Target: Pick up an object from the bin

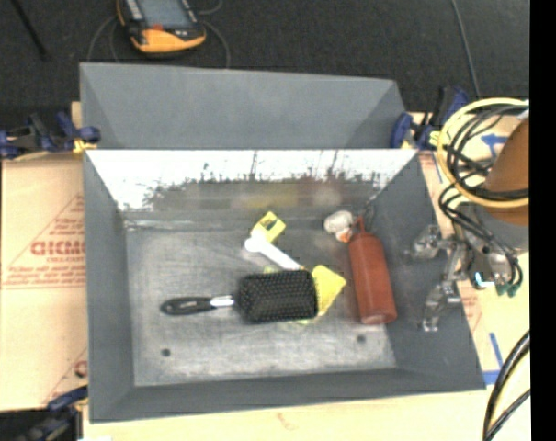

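Observation:
My gripper [426, 286] hangs over the bin's right sloping wall, open, with nothing between its fingers. Nearest to it, just to its left, a reddish-brown bottle [370, 280] lies lengthwise on the bin floor with its black nozzle toward the back. A small pale lump [337, 221] sits at the bottle's nozzle end. A yellow cloth-like piece [327, 286] lies left of the bottle, partly under a black hairbrush [276, 296] whose handle points left.
A white stick-like piece with a yellow tag [265, 235] lies behind the hairbrush. The left half and the front strip of the bin floor are bare metal. The arm with its looped cables stands past the bin's right rim.

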Motion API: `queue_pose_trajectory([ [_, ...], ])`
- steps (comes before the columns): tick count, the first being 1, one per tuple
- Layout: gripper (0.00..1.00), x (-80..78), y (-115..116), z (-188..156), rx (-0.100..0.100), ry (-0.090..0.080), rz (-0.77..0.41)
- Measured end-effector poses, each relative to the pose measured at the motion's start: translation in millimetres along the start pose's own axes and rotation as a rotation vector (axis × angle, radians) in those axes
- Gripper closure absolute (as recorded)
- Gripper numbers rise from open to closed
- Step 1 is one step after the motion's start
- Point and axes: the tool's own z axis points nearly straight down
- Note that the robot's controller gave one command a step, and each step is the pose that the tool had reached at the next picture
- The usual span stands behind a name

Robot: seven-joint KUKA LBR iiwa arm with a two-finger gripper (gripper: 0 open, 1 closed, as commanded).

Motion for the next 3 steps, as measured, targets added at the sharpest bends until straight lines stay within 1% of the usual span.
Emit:
queue_pose_trajectory([
  [1,0.00,-1.9,1,-4,0.002,-0.008,-0.004],
  [2,0.00,-29.0,79,60,0.000,-0.012,0.076],
  [3,0.00,-33.0,86,68,-0.003,-0.005,0.237],
])
